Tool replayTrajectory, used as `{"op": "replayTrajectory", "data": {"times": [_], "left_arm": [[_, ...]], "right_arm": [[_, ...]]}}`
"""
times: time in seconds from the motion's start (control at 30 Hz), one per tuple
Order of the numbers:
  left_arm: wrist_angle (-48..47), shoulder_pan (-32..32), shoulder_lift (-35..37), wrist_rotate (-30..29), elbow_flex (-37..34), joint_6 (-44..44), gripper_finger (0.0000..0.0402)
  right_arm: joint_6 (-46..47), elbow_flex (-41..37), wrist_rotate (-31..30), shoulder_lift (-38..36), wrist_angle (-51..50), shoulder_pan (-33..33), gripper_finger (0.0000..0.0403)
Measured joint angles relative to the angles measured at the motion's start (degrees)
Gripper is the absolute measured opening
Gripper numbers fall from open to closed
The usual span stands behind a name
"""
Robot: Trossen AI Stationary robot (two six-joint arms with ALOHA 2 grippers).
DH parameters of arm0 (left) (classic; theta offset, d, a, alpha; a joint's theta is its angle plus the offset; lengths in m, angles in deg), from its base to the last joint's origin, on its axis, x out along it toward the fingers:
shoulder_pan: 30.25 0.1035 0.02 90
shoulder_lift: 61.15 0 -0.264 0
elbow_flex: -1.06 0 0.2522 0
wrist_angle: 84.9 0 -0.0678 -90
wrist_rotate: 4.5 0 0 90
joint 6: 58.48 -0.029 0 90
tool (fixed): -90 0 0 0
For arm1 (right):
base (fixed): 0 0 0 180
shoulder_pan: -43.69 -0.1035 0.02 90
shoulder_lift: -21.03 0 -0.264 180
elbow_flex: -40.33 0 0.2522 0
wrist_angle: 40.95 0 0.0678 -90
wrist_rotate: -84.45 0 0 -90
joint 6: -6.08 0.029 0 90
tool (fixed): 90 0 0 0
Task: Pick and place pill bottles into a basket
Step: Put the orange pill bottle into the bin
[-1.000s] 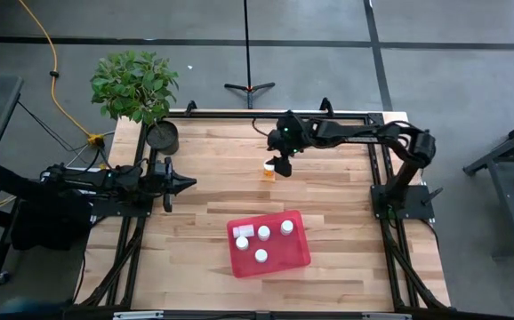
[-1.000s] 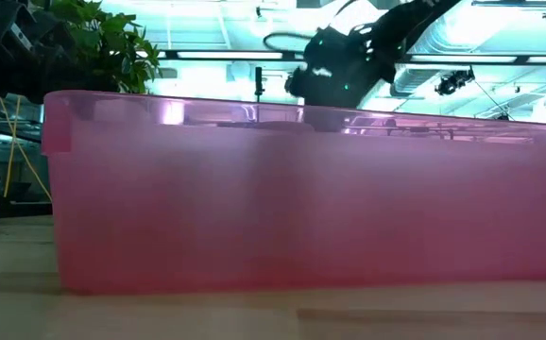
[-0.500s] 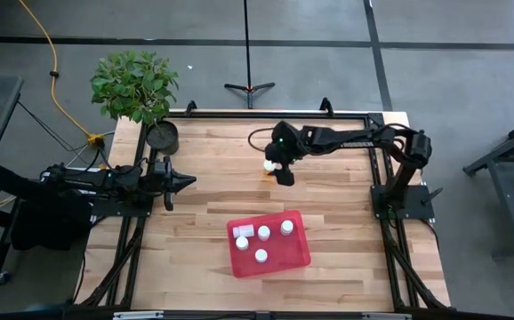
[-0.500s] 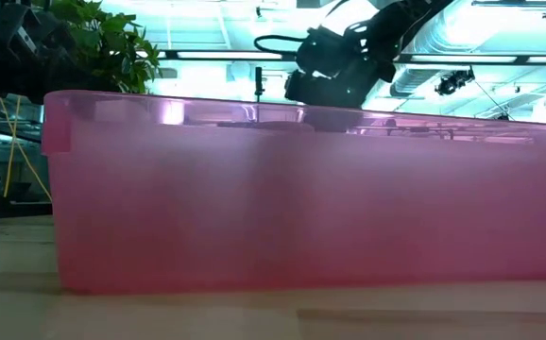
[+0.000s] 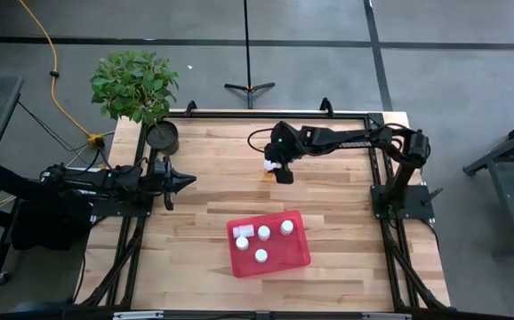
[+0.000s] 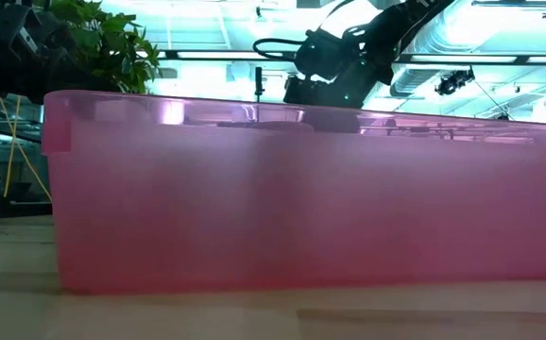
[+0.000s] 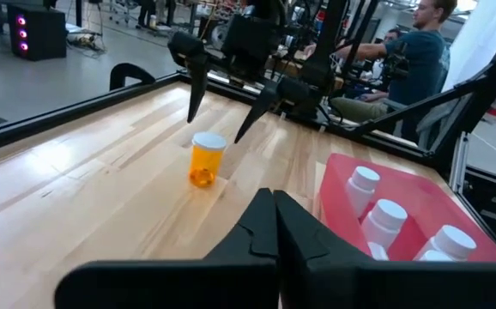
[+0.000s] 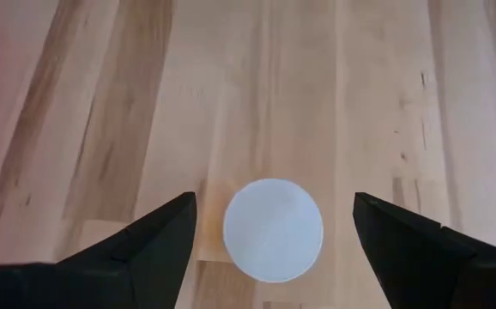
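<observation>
The right gripper (image 8: 274, 249) hangs spread wide over the amber bottle (image 7: 206, 160), which stands uncaught on the table well beyond the basket (image 5: 298, 252). Five white bottles (image 5: 263, 232) already sit inside the basket. The left gripper (image 7: 274, 225) waits closed, left of the basket.

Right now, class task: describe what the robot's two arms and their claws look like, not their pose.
Both arms are dark, nearly black, jointed segments. The right claw has two flat, tapering black fingers; a green light glows on its wrist, with a black cable looping beside it. The left claw shows the same matte black wedge-shaped fingers.
</observation>
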Motion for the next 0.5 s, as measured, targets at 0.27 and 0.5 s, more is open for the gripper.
{"op": "replayTrajectory", "data": {"times": [0.27, 0.5], "left_arm": [[0.0, 0.0, 0.0, 0.0, 0.0, -0.1, 0.0059], [0.0, 0.0, 0.0, 0.2, 0.0, -0.1, 0.0032]], "right_arm": [[-0.8, 0.0, -0.1, 3.0, 1.2, 0.2, 0.0304], [-0.5, 0.0, 0.5, 5.2, 1.2, 0.2, 0.0304]]}}
